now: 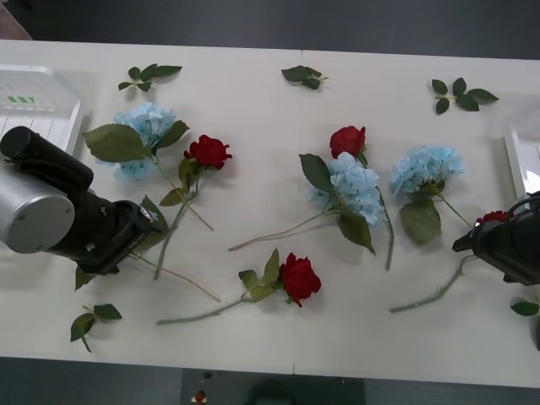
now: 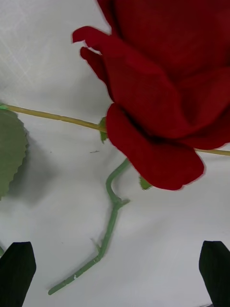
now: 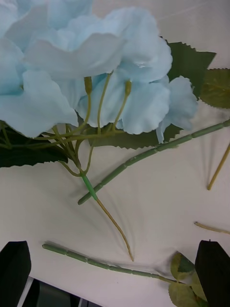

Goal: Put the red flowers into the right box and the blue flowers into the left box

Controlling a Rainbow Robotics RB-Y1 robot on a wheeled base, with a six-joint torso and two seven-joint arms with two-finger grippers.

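Note:
Red flowers lie across the table: one rose [image 1: 208, 152] at left centre, one [image 1: 348, 141] mid table, one [image 1: 299, 278] near the front, and one [image 1: 494, 218] at the right. That right rose [image 2: 163, 86] lies just ahead of my open right gripper [image 2: 115, 276], its green stem [image 2: 112, 216] running between the black fingers [image 2: 17, 271]. Blue flowers lie at the left [image 1: 148, 126], centre [image 1: 350, 186] and right [image 1: 426, 169]. My left gripper [image 3: 115, 276] is open over the table beside a blue cluster [image 3: 86, 67]. The left box [image 1: 38, 105] and right box [image 1: 523, 156] sit at the table's sides.
Loose leaf sprigs lie at the back [image 1: 148, 76], [image 1: 304, 76], [image 1: 460, 93] and near the front left [image 1: 93, 321]. The left arm [image 1: 51, 207] reaches in from the left and the right arm [image 1: 510, 245] from the right. The table's front edge [image 1: 295, 375] is close.

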